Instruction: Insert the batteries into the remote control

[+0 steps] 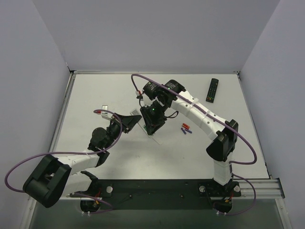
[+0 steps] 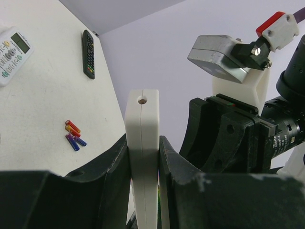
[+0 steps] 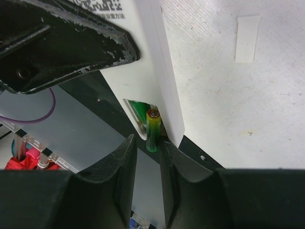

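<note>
Left gripper [image 2: 143,148]: pressed onto the slim white remote [image 2: 142,119], one finger on each broad face. You see the remote edge-on. Its long axis runs across the fingers, with a seam down the edge and a small round hole near the far end. No writing shows on this side.

Right gripper [image 3: 147,143]: fingers close together, and the near end of a green battery [image 3: 152,130] sits between the tips. A thin gap shows on one side, so you cannot tell whether it is truly pinched. The battery lies lengthwise, pointing away from the tips, with its round cap at the far end. It sits at the open compartment in the remote's near end, and a second green battery [image 3: 139,110] lies in there just beside it.

Farther along the remote, a label [image 3: 102,7] carries a QR pattern and a line of small characters, cut off and unreadable.

Out past the right fingers, a white strip [image 3: 248,38] lies on the table [image 3: 228,95].

Out past the left fingers, to one side: red and purple cells [image 2: 73,135] in a cluster, then a black remote [image 2: 88,53], then a white calculator with a display [image 2: 12,52], its button print too small to read.
</note>
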